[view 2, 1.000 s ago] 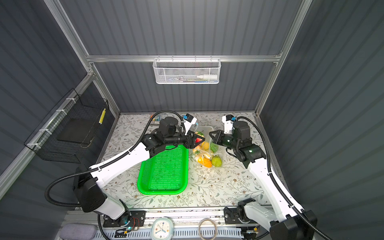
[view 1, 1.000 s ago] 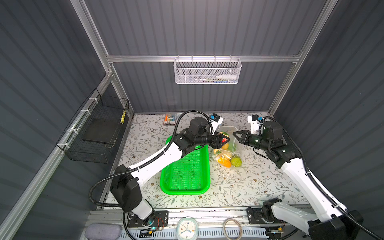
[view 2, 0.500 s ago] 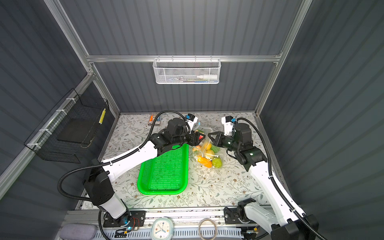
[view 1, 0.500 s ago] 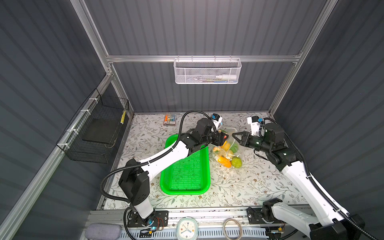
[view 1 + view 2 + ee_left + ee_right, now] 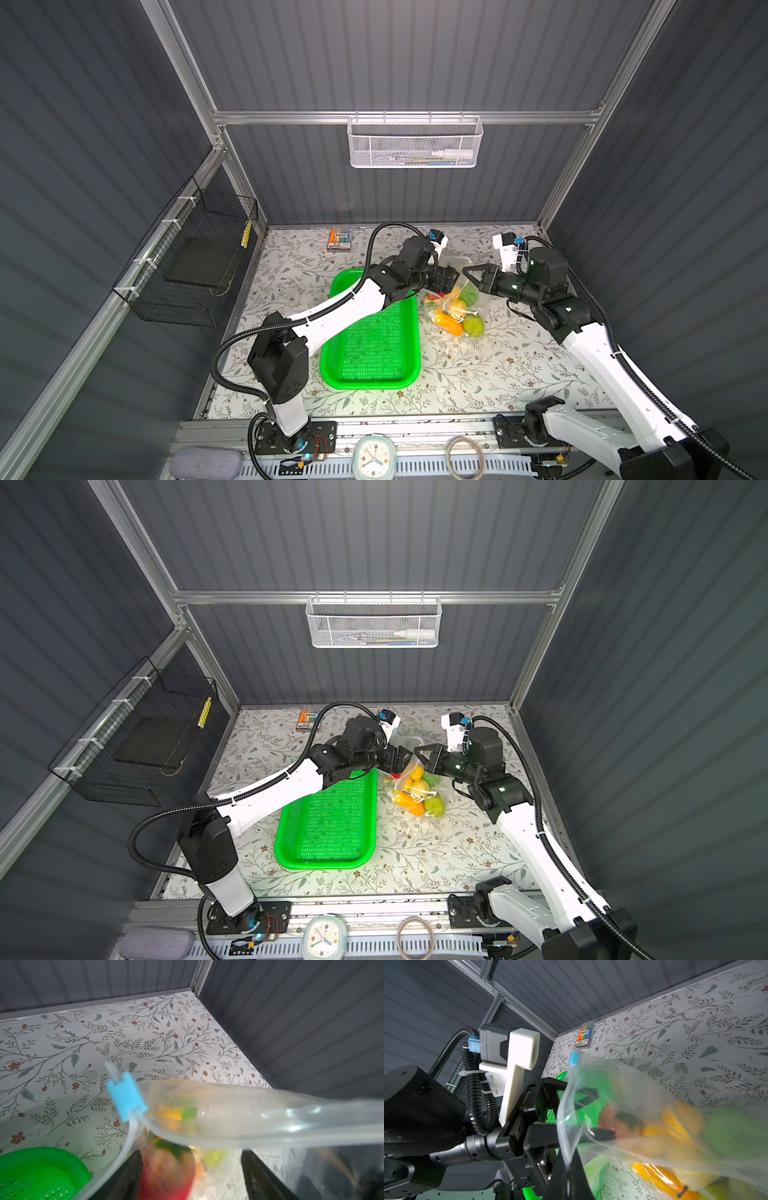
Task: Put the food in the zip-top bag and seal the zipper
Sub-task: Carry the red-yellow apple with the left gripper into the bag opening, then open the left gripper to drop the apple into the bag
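Note:
The clear zip-top bag [image 5: 456, 301] [image 5: 415, 789] lies right of the green tray with its mouth lifted. My right gripper [image 5: 466, 271] [image 5: 568, 1176] is shut on the bag's mouth edge and holds it up. My left gripper [image 5: 456, 277] [image 5: 192, 1159] stands open inside the mouth. A blurred red food piece [image 5: 167, 1172] [image 5: 611, 1120] is below its fingers, let go into the bag. Orange [image 5: 449, 323], yellow [image 5: 457, 306] and green [image 5: 473, 325] food lies in the bag. The zipper's light-blue slider [image 5: 126, 1099] [image 5: 574, 1058] sits at one end of the mouth.
The green perforated tray [image 5: 370, 380] [image 5: 324, 863] lies under my left forearm. A marker pack [image 5: 340, 239] lies at the back edge. A white mesh basket [image 5: 413, 143] hangs on the back wall and a black wire basket [image 5: 195, 266] on the left wall.
My left gripper has carried the red food piece to the right into the bag's mouth and spread its jaws wider. The right gripper has kept its hold on the bag edge.

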